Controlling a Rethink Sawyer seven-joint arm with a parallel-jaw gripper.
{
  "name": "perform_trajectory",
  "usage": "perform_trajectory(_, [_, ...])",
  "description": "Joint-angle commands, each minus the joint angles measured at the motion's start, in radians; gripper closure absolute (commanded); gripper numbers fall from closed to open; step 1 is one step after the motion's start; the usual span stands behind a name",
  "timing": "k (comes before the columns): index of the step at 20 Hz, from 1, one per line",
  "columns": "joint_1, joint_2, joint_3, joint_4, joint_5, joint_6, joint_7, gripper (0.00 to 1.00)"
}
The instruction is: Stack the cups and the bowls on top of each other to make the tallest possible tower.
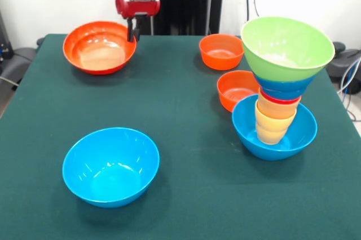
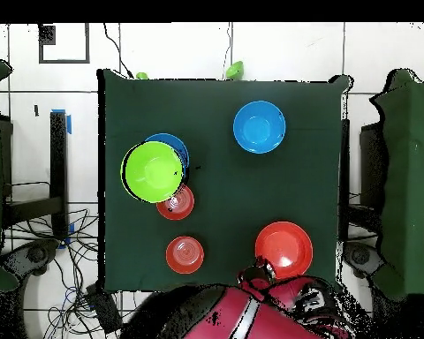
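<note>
The tower (image 1: 279, 90) stands at the right. Its base is a large light-blue bowl (image 1: 299, 133) holding nested yellow-orange cups (image 1: 272, 124). Above them come a red cup rim (image 1: 277, 99), a small dark blue bowl (image 1: 284, 88) and a large green bowl (image 1: 286, 45) on top, leaning slightly. In the overhead view the green bowl (image 2: 152, 172) hides most of the tower. My gripper (image 1: 133, 30) hangs at the far right rim of the large orange bowl (image 1: 100, 48), gripping it. It also shows in the overhead view (image 2: 260, 267) next to that bowl (image 2: 283, 247).
A second large light-blue bowl (image 1: 110, 165) sits alone near the front left, and also shows in the overhead view (image 2: 259, 126). Two small orange bowls (image 1: 221, 51) (image 1: 237, 89) sit just behind and left of the tower. The green cloth (image 1: 186, 138) covers the table.
</note>
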Motion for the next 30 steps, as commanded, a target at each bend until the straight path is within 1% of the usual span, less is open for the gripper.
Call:
perform_trajectory(1, [0.251, -0.101, -0.131, -0.077, 0.136, -0.014, 0.065, 1.0])
perform_trajectory(2, [0.279, -0.166, -0.114, -0.071, 0.118, 0.086, 0.071, 1.0])
perform_trajectory(3, [0.282, -0.192, -0.1, -0.064, 0.115, 0.119, 0.075, 1.0])
perform_trajectory(4, [0.257, -0.267, -0.04, -0.042, 0.108, 0.188, 0.077, 1.0])
perform_trajectory(5, [0.251, -0.299, -0.012, -0.037, 0.109, 0.237, 0.066, 1.0])
perform_trajectory(6, [0.234, -0.35, 0.031, -0.025, 0.117, 0.3, 0.045, 1.0])
perform_trajectory(8, [0.218, -0.398, 0.074, -0.022, 0.138, 0.36, 0.026, 1.0])
perform_trajectory(9, [0.22, -0.415, 0.085, -0.023, 0.146, 0.372, 0.025, 1.0])
perform_trajectory(10, [0.203, -0.44, 0.117, -0.022, 0.16, 0.409, 0.007, 1.0])
perform_trajectory(13, [0.198, -0.489, 0.163, -0.037, 0.189, 0.477, -0.025, 1.0])
perform_trajectory(17, [0.229, -0.531, 0.155, -0.07, 0.189, 0.481, -0.003, 1.0])
perform_trajectory(18, [0.257, -0.534, 0.128, -0.091, 0.173, 0.47, 0.01, 1.0])
perform_trajectory(23, [0.304, -0.566, 0.093, -0.134, 0.174, 0.517, 0.036, 1.0])
perform_trajectory(25, [0.298, -0.589, 0.107, -0.124, 0.177, 0.527, 0.023, 1.0])
perform_trajectory(26, [0.265, -0.619, 0.149, -0.098, 0.204, 0.531, 0.01, 1.0])
perform_trajectory(27, [0.262, -0.627, 0.161, -0.093, 0.211, 0.53, 0.012, 1.0])
perform_trajectory(28, [0.257, -0.643, 0.186, -0.083, 0.231, 0.549, -0.001, 1.0])
perform_trajectory(30, [0.26, -0.666, 0.212, -0.068, 0.268, 0.568, 0.007, 1.0])
